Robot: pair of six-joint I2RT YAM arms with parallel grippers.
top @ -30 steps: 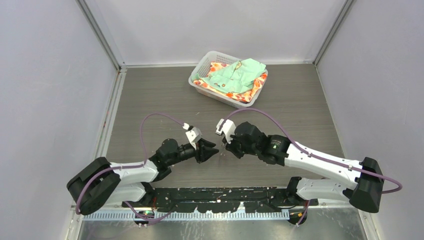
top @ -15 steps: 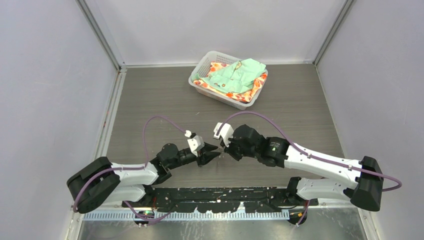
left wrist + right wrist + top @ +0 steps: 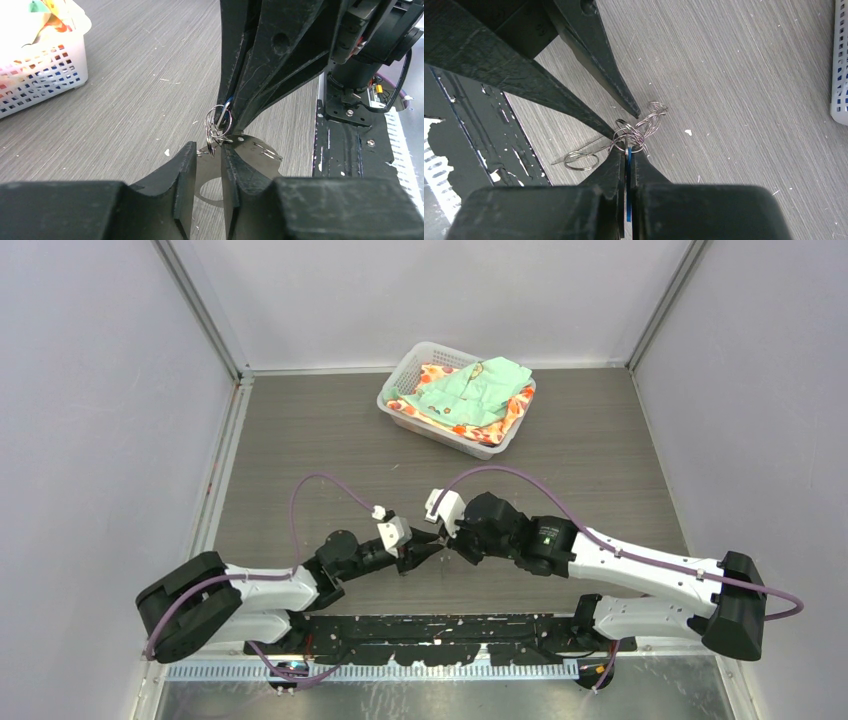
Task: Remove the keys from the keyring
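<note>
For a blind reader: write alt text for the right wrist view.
The right pincer, shut on a blue key, has a cluster of silvery rings at its tips, over a grey table. The left pincer reaches in from the upper left, jaws slightly apart, tips at the rings. A white basket shows at the right edge.
</note>
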